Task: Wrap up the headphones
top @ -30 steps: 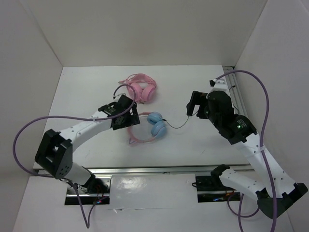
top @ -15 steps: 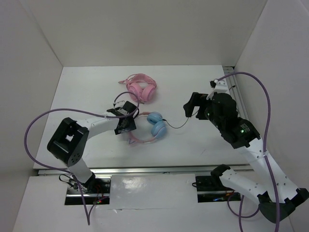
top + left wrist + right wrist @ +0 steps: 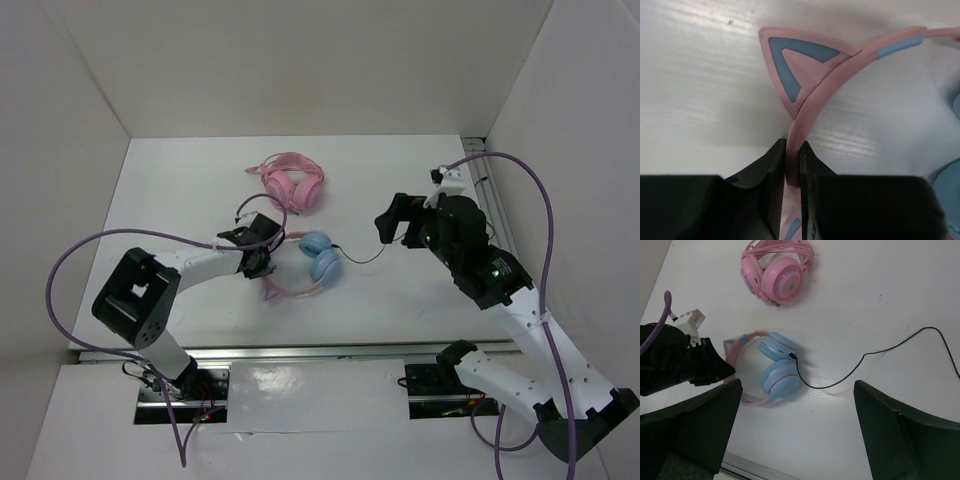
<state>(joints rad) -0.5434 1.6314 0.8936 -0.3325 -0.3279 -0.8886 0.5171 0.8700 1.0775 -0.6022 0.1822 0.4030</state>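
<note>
The headphones (image 3: 320,256) lie mid-table, light-blue ear cups (image 3: 779,371) side by side, the thin pink headband (image 3: 840,75) curving left with a cat ear (image 3: 795,60) on it. My left gripper (image 3: 262,262) is at the headband's left side; in the left wrist view the left gripper (image 3: 792,150) is shut on the pink band just below the cat ear. The black cable (image 3: 880,352) trails from the cups to the right across the table. My right gripper (image 3: 390,222) hovers above the cable's far end; the right wrist view shows the right gripper (image 3: 797,384) wide open, holding nothing.
All-pink headphones (image 3: 292,182) with their cable coiled on them lie behind the blue pair, toward the back wall. White walls close in the table on three sides. A metal rail (image 3: 300,352) runs along the near edge.
My left gripper has come down onto the pink headband and shut on it. The headphones have shifted slightly left. The right gripper has edged a little left, still open.
</note>
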